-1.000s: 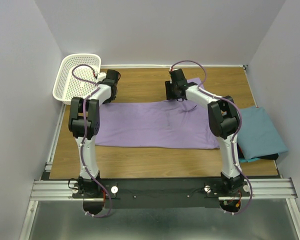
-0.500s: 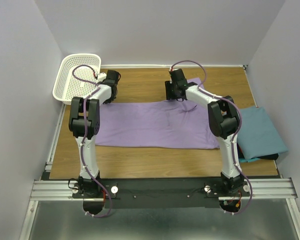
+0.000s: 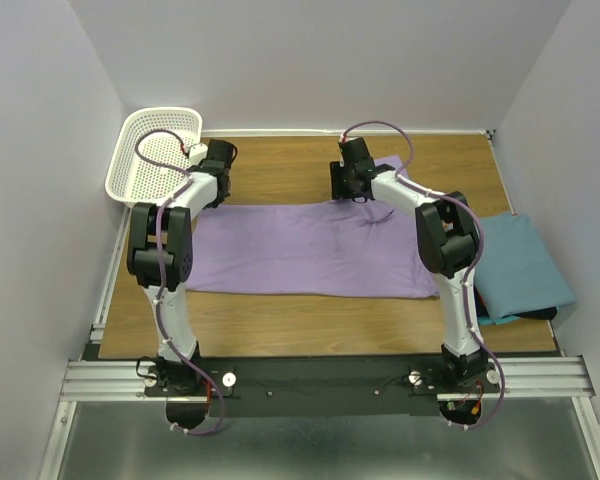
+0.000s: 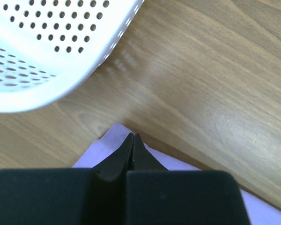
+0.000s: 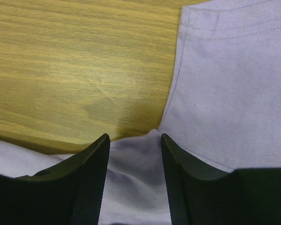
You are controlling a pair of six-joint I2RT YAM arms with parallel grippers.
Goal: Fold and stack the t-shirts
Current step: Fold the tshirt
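The lavender t-shirt (image 3: 310,250) lies spread flat across the middle of the table. My left gripper (image 3: 216,198) is at its far left corner, next to the basket. In the left wrist view that gripper (image 4: 133,136) is shut, its tips pinched together on the pale corner of the shirt (image 4: 107,145). My right gripper (image 3: 352,198) is at the shirt's far edge by the sleeve. It is open (image 5: 135,137), with a raised fold of lavender cloth (image 5: 225,93) between its fingers. The teal t-shirt (image 3: 520,265) lies folded at the right edge of the table.
A white mesh basket (image 3: 150,150) sits at the far left corner, and its rim (image 4: 47,47) is close to my left fingers. Grey walls enclose the table on three sides. Bare wood (image 3: 280,170) shows between the two grippers.
My left gripper has closed on the shirt's corner, and that arm's elbow has swung a little to the left. The right arm and both shirts have not moved.
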